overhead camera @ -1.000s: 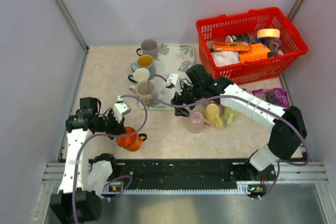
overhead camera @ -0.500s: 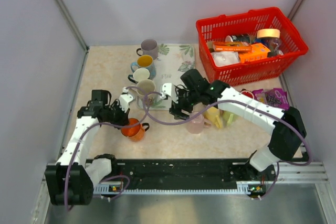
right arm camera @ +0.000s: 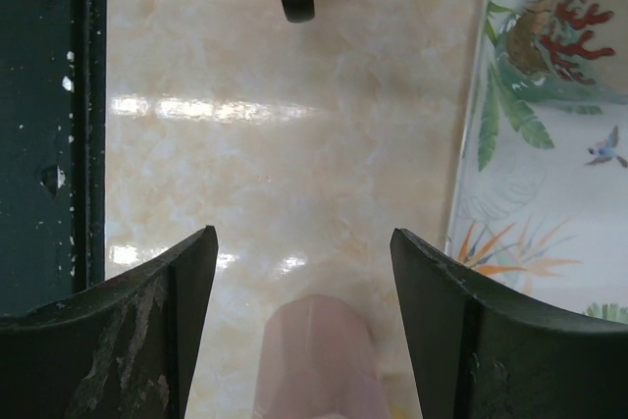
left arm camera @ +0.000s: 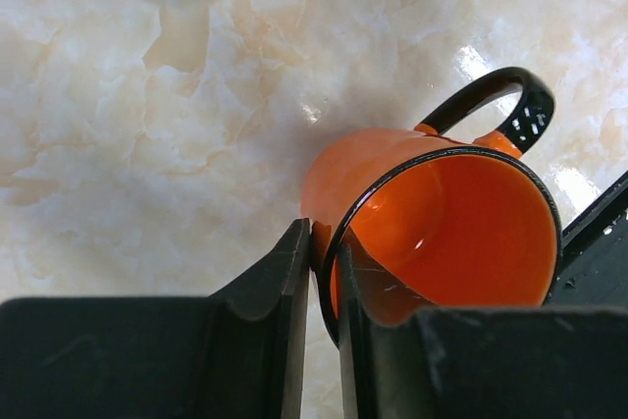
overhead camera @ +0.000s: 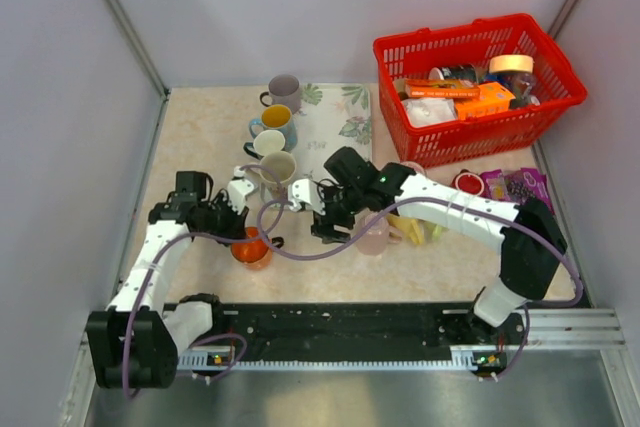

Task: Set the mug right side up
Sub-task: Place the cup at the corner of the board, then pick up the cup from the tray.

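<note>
The left gripper [left arm camera: 322, 235] is straddling the wall of the orange enamel mug with black rim and handle [left arm camera: 442, 233], jaws nearly together; whether they are still pinching, I cannot tell. Over the past second it has been tipping the mug, which is now sitting mouth-up on the marbled tabletop [left arm camera: 147, 144], so release looks due. The right gripper [right arm camera: 302, 242], jaws wide apart, is drifting closer.

A mug [overhead camera: 252, 249] on table [overhead camera: 200, 137] before tray [overhead camera: 335, 117], row of mugs [overhead camera: 275, 122] along its left edge, basket [overhead camera: 480, 137] far right
</note>
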